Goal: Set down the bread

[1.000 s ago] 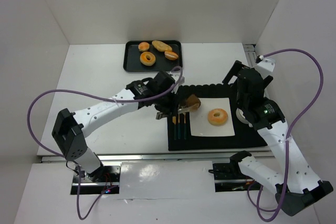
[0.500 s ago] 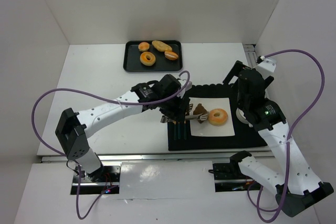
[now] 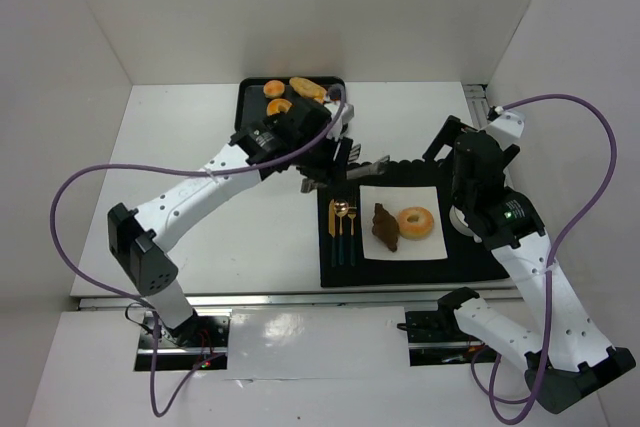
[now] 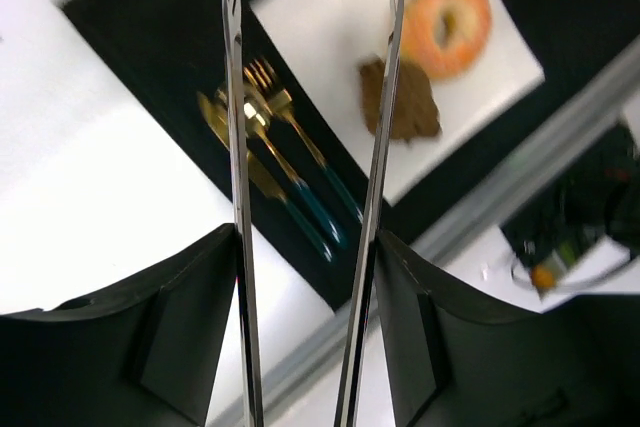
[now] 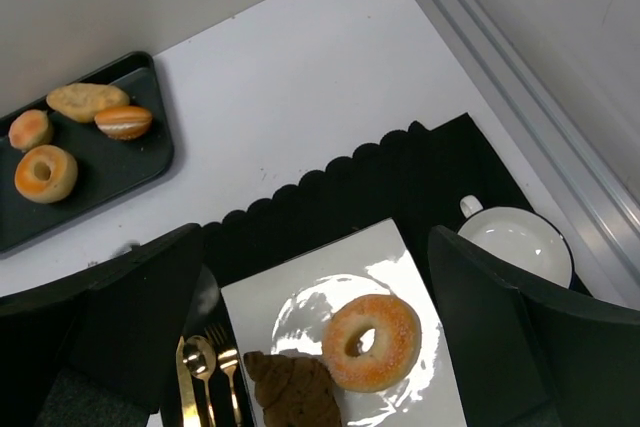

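Observation:
A brown bread piece [image 3: 385, 228] [image 5: 295, 389] lies on the white square plate [image 3: 398, 196], its right end against an orange sugared doughnut [image 3: 414, 222] [image 5: 372, 342]. My left gripper [image 3: 334, 161] [image 4: 308, 235] is part open, holding a pair of metal tongs [image 3: 368, 165] [image 4: 380, 147], lifted above the mat's far edge. The tong arms stand spread with nothing between them. The bread [image 4: 405, 107] shows below their tips. My right gripper [image 3: 452, 139] [image 5: 315, 237] hangs open and empty over the plate's far side.
A black tray [image 3: 246, 119] [image 5: 150, 162] at the back holds several more breads. A black placemat [image 3: 420, 267] carries the plate, gold cutlery [image 3: 343, 232] on its left and a white cup [image 3: 462, 219] [image 5: 515, 242] on its right.
The tongs carried the brown bread over the plate and let it go beside the doughnut. The left arm then rose and drew back toward the tray with the tongs empty.

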Robot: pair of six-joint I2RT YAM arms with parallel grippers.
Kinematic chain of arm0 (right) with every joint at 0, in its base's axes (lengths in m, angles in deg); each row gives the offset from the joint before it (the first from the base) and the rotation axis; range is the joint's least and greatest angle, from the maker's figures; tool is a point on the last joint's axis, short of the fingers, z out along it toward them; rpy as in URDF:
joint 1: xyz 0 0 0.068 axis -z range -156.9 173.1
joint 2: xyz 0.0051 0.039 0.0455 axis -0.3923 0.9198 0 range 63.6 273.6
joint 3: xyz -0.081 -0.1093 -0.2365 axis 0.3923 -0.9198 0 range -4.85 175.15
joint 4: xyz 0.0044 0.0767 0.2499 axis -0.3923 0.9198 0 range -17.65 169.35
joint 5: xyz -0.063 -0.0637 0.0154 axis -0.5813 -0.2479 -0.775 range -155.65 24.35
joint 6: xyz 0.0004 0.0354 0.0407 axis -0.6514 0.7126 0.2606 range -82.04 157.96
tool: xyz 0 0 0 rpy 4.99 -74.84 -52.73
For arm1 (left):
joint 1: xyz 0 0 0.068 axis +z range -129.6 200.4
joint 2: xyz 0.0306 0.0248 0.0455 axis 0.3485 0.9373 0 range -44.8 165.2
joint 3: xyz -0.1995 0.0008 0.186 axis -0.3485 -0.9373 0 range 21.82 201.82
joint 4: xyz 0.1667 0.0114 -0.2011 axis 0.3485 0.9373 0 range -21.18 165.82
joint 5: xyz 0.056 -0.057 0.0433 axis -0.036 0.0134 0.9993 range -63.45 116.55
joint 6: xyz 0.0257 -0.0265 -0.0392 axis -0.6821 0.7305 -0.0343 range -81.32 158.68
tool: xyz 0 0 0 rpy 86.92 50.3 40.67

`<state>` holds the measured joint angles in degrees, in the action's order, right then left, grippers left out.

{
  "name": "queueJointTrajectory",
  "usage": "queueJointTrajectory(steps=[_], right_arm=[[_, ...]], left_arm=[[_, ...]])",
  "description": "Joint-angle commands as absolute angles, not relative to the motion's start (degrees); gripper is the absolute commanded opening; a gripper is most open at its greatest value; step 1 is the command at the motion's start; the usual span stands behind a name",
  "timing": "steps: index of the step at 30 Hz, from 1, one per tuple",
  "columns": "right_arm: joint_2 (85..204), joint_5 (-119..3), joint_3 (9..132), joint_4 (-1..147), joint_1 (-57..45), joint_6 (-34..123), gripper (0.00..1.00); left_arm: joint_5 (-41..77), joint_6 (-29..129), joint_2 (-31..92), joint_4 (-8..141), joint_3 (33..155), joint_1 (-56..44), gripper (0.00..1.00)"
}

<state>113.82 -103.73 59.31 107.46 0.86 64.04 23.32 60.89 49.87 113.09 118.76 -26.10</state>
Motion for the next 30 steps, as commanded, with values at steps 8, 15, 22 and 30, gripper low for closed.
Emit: queueJointTrajectory(steps=[8, 15, 22, 30], right_arm=[[112.47, -102.38, 59.74, 106.44, 0.95, 66.43, 1.00], [112.55, -100.63, 59.22, 106.45, 0.95, 68.28, 1.00], [113.08, -101.95, 59.22, 108.82, 0.95, 69.33, 1.00], [113.61, -100.81, 58.07, 108.82, 0.95, 70.38, 1.00]], left_arm=[[26.82, 58.80, 74.44, 103.10, 143.43, -17.58, 0.66], [19.96, 59.85, 93.34, 87.40, 156.89, -13.01, 0.70], [13.54, 61.63, 92.34, 81.67, 155.27, -11.77, 0.99], [17.14, 57.67, 74.22, 84.73, 148.04, -11.77, 0.99]])
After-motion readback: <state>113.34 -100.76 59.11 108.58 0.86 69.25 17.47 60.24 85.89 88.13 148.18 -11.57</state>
